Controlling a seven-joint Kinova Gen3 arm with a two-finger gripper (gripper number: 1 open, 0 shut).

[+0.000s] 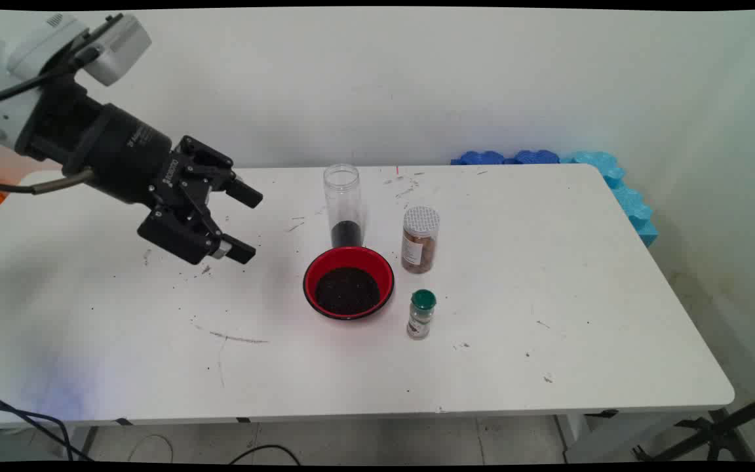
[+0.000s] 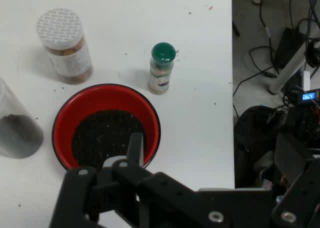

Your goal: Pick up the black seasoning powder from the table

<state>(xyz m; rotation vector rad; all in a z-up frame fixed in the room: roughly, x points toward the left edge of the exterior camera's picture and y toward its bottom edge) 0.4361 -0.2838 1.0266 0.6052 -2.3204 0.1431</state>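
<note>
Fingers of the black gripper (image 1: 246, 223) stand spread apart with nothing between them, hanging above the white table (image 1: 548, 295) well left of a small cluster of things. Nearest to it is a red bowl (image 1: 348, 282) filled with dark granules; just behind the bowl stands a tall clear tube (image 1: 343, 204) with a dark layer at its bottom, to the bowl's right a clear jar (image 1: 420, 239) with a white lid and brown contents, and near the front a small spice bottle (image 1: 421, 314) with a green cap. Blue foam pieces (image 1: 600, 177) line the table's far right edge against the wall. The hand view shows the floor beyond the table's edge, with cables and dark equipment (image 2: 280, 138), and one finger (image 2: 134, 149) overlapping the bowl's rim; the other is hidden there.
</note>
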